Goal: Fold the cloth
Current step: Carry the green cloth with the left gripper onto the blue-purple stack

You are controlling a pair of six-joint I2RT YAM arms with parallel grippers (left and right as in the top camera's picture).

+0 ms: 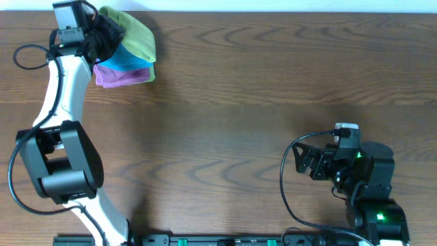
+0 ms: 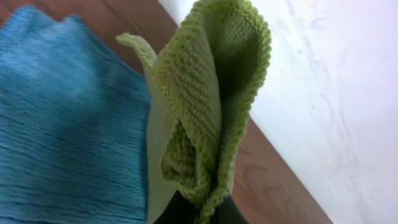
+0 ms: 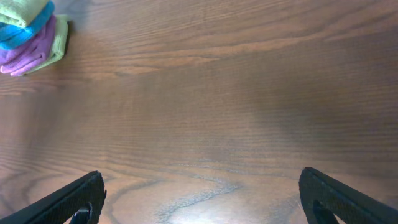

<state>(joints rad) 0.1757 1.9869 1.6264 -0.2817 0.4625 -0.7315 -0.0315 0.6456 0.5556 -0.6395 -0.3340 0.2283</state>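
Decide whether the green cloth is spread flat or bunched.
Bunched, not flat: the green cloth curls upward, pinched by the left gripper over the blue cloth.

Overhead: straight down, whole table point(image 1: 239, 89). Left wrist: very near the green cloth point(image 2: 199, 93). Right wrist: low, facing across the wood. We find the cloth pile point(image 3: 28, 37) in all three.

Open table point(image 1: 232, 102) wood stretches between the 2 arms, with a pile of 4, green cloth point(image 1: 133, 31) on blue cloth point(image 1: 128, 60) on purple cloth point(image 1: 119, 76) on another green cloth, under the left arm point(image 1: 58, 89) at far left and the right arm point(image 1: 358, 174) near right.
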